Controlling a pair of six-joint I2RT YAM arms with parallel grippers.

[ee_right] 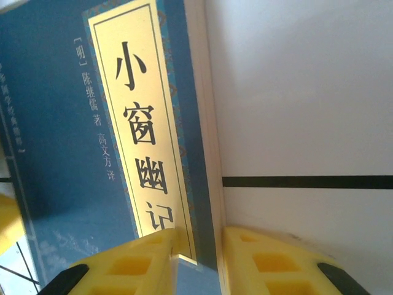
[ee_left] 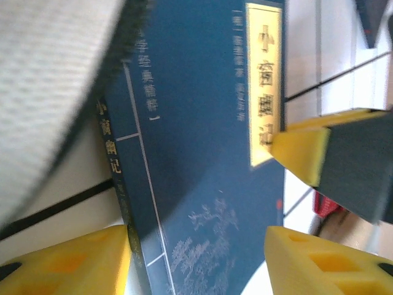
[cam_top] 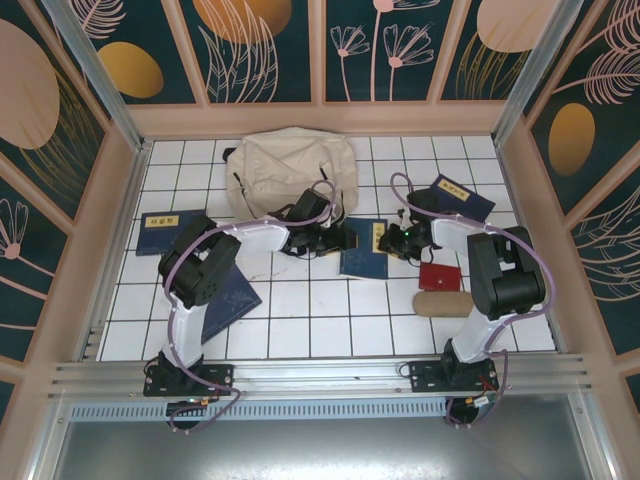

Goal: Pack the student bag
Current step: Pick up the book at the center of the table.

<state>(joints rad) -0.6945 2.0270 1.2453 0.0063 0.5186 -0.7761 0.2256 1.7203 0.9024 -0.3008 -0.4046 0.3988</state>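
The student bag (cam_top: 290, 165), beige and slumped, lies at the back centre; its pale fabric (ee_left: 49, 92) shows blurred in the left wrist view. A navy book (cam_top: 362, 252) with a gold title strip lies just in front of it, between my two grippers. My left gripper (cam_top: 325, 238) is open. Its yellow fingers straddle the book's spine, one beside it, the other above the cover. My right gripper (cam_top: 400, 240) is shut on the book's page edge (ee_right: 209, 123), one finger on the cover, one outside. Its fingertip (ee_left: 301, 153) also appears in the left wrist view.
More navy books lie at the left (cam_top: 168, 232), under the left arm (cam_top: 228, 300) and at the back right (cam_top: 462, 197). A small red item (cam_top: 440, 275) and a tan pouch (cam_top: 443, 303) sit by the right arm. Walls enclose the tiled table (cam_top: 330, 320).
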